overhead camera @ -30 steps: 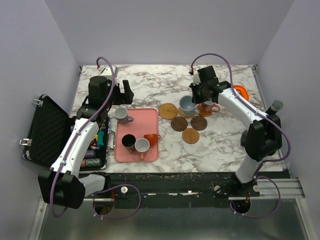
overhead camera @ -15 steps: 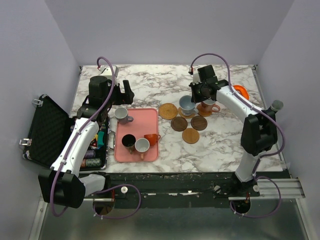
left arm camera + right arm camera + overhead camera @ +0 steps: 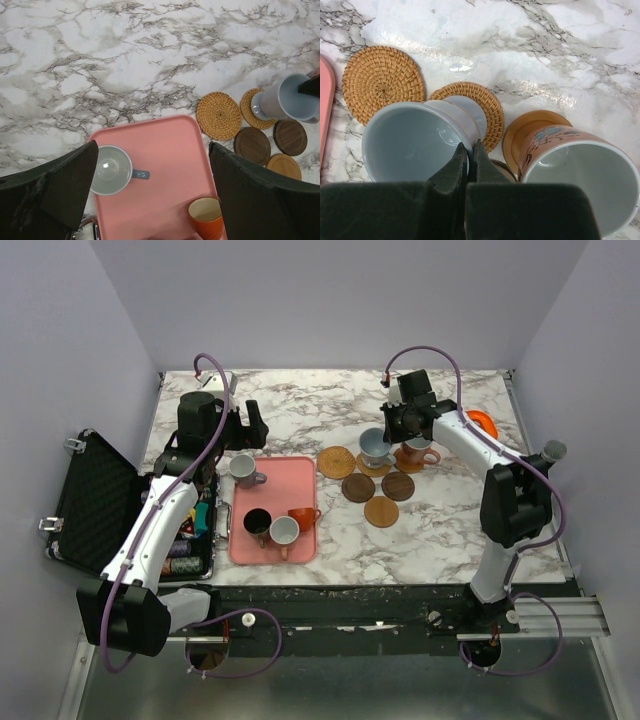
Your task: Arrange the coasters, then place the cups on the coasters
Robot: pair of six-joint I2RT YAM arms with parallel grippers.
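Observation:
My right gripper [image 3: 470,150] is shut on the rim of the pale blue cup [image 3: 415,140], which tilts over a woven coaster [image 3: 487,107]; I cannot tell if its base touches. Beside it a pink cup [image 3: 575,160] stands on a wooden coaster [image 3: 520,132]. Another woven coaster [image 3: 337,462], two dark brown ones [image 3: 358,487] [image 3: 398,486] and a light one [image 3: 381,511] lie bare. My left gripper [image 3: 155,190] hangs open above the marble behind the pink tray [image 3: 160,165], which holds a grey cup [image 3: 111,170] and a small orange cup [image 3: 207,217]. A black cup [image 3: 258,523] and a grey-white cup [image 3: 285,531] stand at the tray's near end.
An open black case [image 3: 95,502] with small items lies at the table's left edge beside my left arm. An orange ring [image 3: 482,423] sits at the far right behind my right arm. Bare marble stretches along the back of the table.
My right arm's elbow has shifted a little while the pale blue cup stays over the woven coaster. The left arm has not moved.

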